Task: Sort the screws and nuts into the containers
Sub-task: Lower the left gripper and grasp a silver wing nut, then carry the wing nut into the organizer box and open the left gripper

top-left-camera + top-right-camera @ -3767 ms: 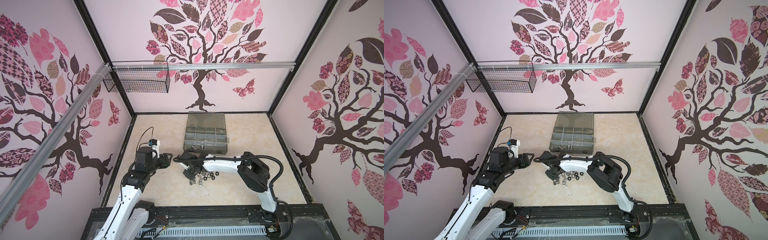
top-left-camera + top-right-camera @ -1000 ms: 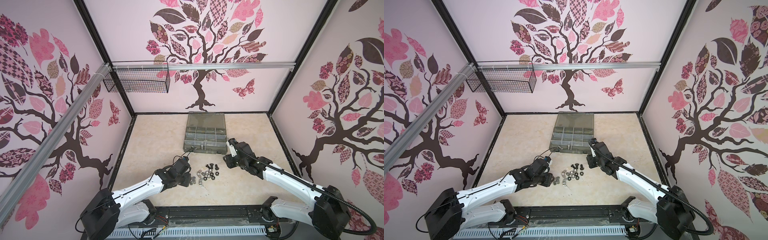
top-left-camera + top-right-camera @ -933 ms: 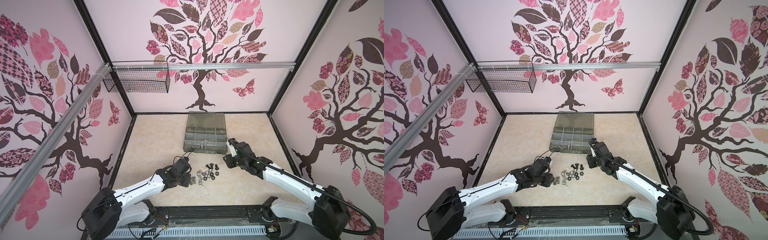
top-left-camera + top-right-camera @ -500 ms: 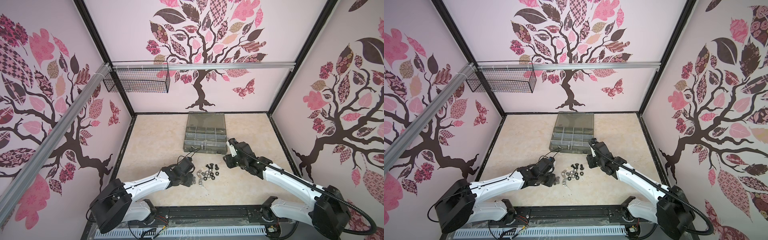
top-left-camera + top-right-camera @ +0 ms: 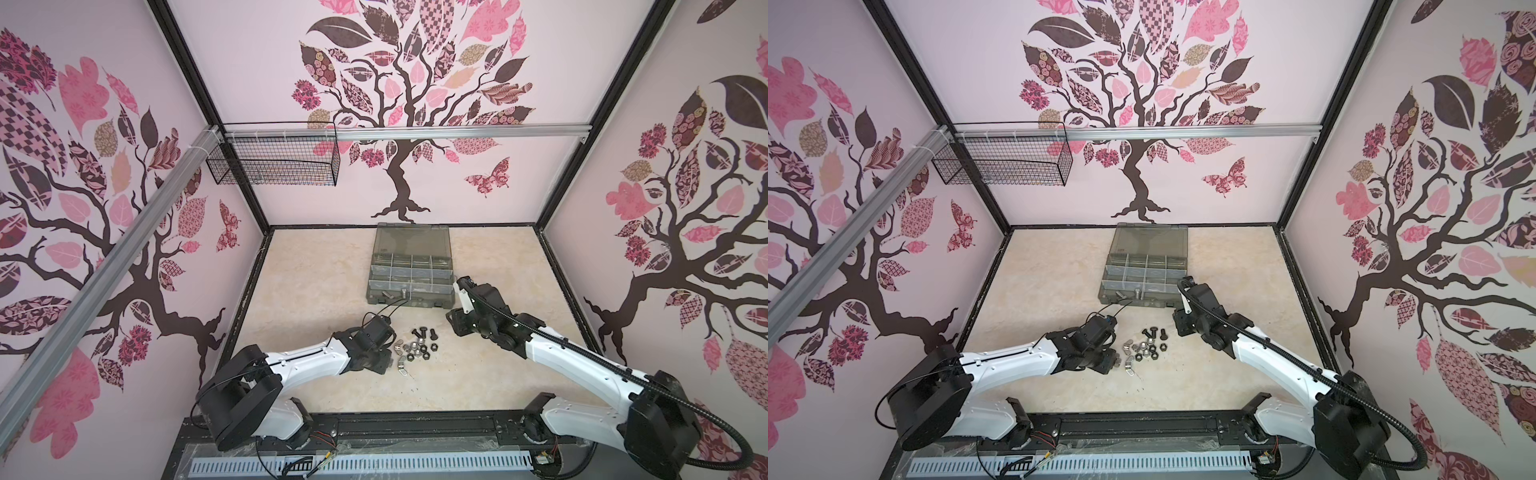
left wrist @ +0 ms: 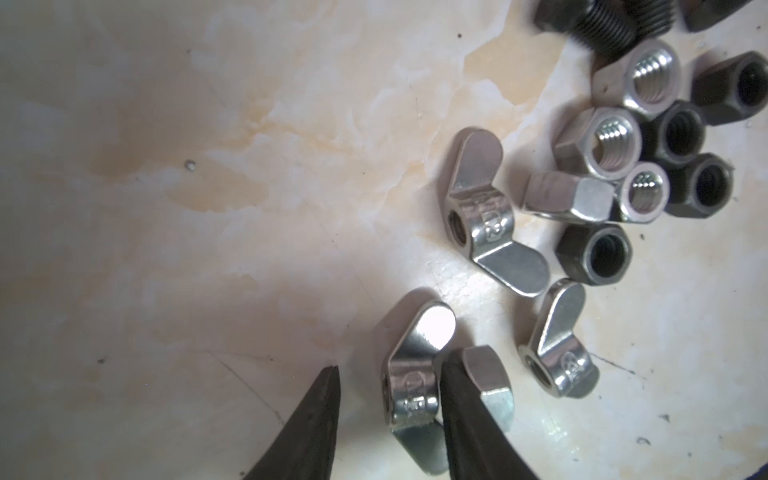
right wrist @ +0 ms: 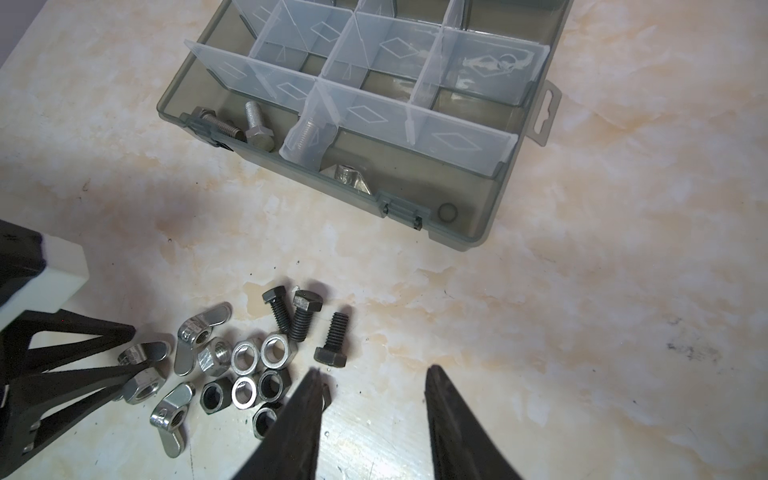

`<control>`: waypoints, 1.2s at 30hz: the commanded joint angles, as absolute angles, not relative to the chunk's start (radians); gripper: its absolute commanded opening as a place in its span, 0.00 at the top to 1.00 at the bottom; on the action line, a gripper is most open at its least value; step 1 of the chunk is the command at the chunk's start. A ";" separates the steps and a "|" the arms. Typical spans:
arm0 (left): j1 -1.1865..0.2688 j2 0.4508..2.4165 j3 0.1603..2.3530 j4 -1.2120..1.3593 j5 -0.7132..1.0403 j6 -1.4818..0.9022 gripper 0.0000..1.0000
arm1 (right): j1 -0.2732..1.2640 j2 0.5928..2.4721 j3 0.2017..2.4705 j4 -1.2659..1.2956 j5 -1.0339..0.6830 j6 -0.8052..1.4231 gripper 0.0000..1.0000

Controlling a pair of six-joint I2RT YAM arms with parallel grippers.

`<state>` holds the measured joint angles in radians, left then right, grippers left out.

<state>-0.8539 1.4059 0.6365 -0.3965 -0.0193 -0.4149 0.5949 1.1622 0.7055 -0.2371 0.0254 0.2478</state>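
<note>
Loose nuts (image 7: 245,365) lie in a pile (image 5: 415,349) on the marble-look table: silver wing nuts, silver hex nuts and black hex nuts. Three black screws (image 7: 305,313) lie at the pile's far side. My left gripper (image 6: 392,368) is open and low over the table, with a silver wing nut (image 6: 409,386) between its fingers. One finger touches the wing nut, the other stands apart from it. A silver hex nut (image 6: 490,382) lies just outside the touching finger. My right gripper (image 7: 374,370) hangs open and empty beside the pile. The containers (image 7: 457,224) hold silver screws (image 7: 253,124) and one wing nut (image 7: 349,174).
The organizer case (image 5: 409,301) stands open behind the pile, its smoky lid (image 5: 411,239) lying flat toward the back wall. A black wire basket (image 5: 274,166) hangs from the rail at the back left. Black frame edges border the table.
Over the last second my left gripper has edged right into the pile and its jaws have narrowed slightly round the wing nut. The right arm has held still since drawing back from the pile.
</note>
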 commanded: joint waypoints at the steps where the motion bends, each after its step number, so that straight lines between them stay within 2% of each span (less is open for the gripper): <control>1: -0.860 1.432 0.685 -0.380 -0.030 -0.402 0.60 | 0.595 1.150 0.703 -0.232 0.027 0.259 0.56; 6: -0.866 1.467 0.690 -0.376 -0.038 -0.403 0.64 | 0.595 1.143 0.701 -0.235 0.029 0.259 0.56; 15: -0.868 1.450 0.672 -0.385 -0.061 -0.406 0.82 | 0.596 1.133 0.697 -0.236 0.034 0.259 0.56; 22: -0.867 1.402 0.706 -0.410 -0.079 -0.398 0.84 | 0.595 1.125 0.697 -0.238 0.035 0.256 0.57; 29: -0.795 1.447 0.936 -0.438 -0.061 -0.286 0.84 | 0.595 1.109 0.701 -0.243 0.040 0.250 0.57; 36: -0.741 1.697 1.286 -0.452 -0.011 -0.187 0.83 | 0.595 1.106 0.713 -0.270 0.047 0.233 0.56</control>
